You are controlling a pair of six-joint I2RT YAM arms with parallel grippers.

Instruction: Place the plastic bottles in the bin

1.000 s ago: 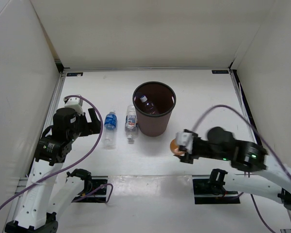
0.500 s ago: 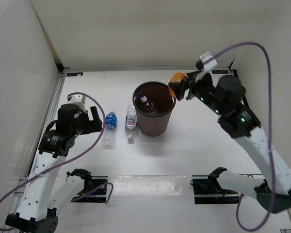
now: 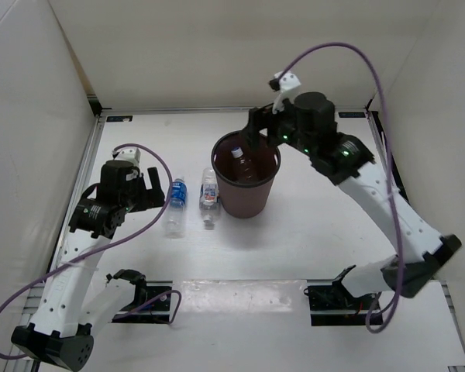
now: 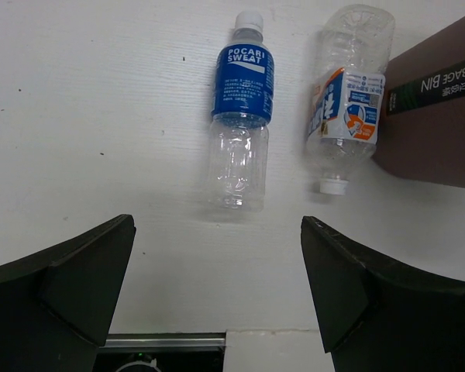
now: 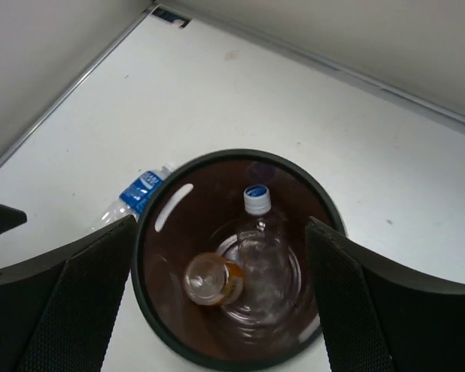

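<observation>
I am holding the right pincer (image 3: pixel 253 136) over the mouth of the bin (image 3: pixel 244 203), its jaws spread wide and carrying nothing; from its wrist camera I am looking straight down into the bin (image 5: pixel 240 153), where the short orange bottle (image 5: pixel 211 280) is lying on the bottom beside the plain clear bottle (image 5: pixel 260 248) with the white cap; I am judging that the arm is hanging this high and this central so that anything let go falls inside the rolled rim rather than clipping it.

Two bottles are waiting on the table (image 3: pixel 318 232), on the left side of the bin; the blue-label bottle (image 4: pixel 244 85) is lying flat with its cap pointing away from the arm's base, and the pale-label bottle (image 4: pixel 349 101) is lying the other way round, just beside the bin wall, whether touching it I cannot tell.

I am keeping the left pincer (image 4: pixel 217 225) spread and empty, hovering near these two with the blue-label one roughly centred between its fingers; that looks like the sensible next pick, since it is lying clear of the bin, while the pale-label one is sitting so close to the wall that a finger may be fouling the bin.
</observation>
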